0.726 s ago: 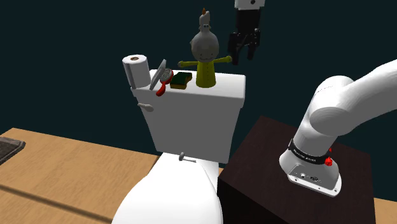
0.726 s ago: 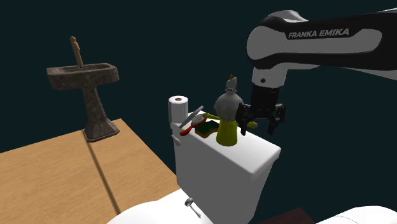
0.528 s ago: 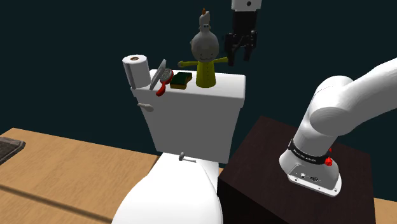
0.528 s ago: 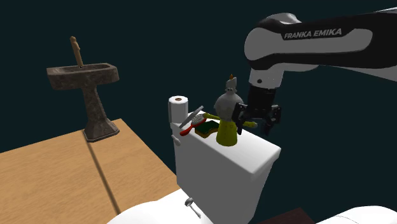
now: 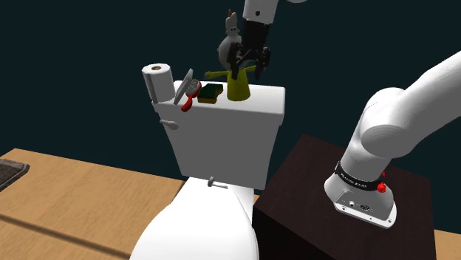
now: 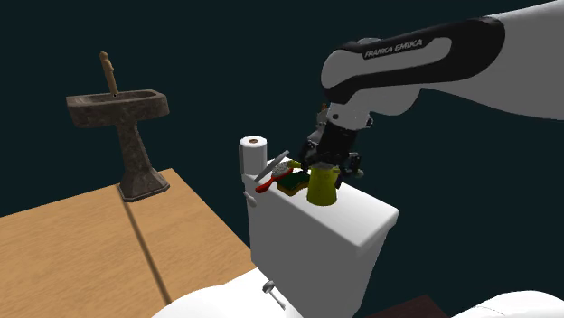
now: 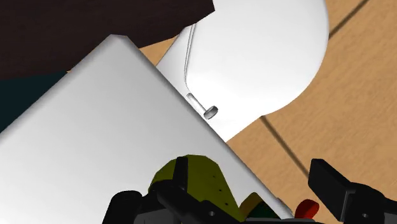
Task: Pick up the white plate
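thin grey-white round plate stands on edge, slanted, just beside white toilet roll; all-black two-finger gripper spread.

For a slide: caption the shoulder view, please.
Open jaws hover at the doll on the toilet tank, beside sponge, brush, plate and paper roll.

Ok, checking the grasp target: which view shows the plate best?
Shoulder view: the plate shows its grey face, leaning between toilet roll and red brush. The second exterior view gives just its thin grey edge. The wrist view faces the tank.
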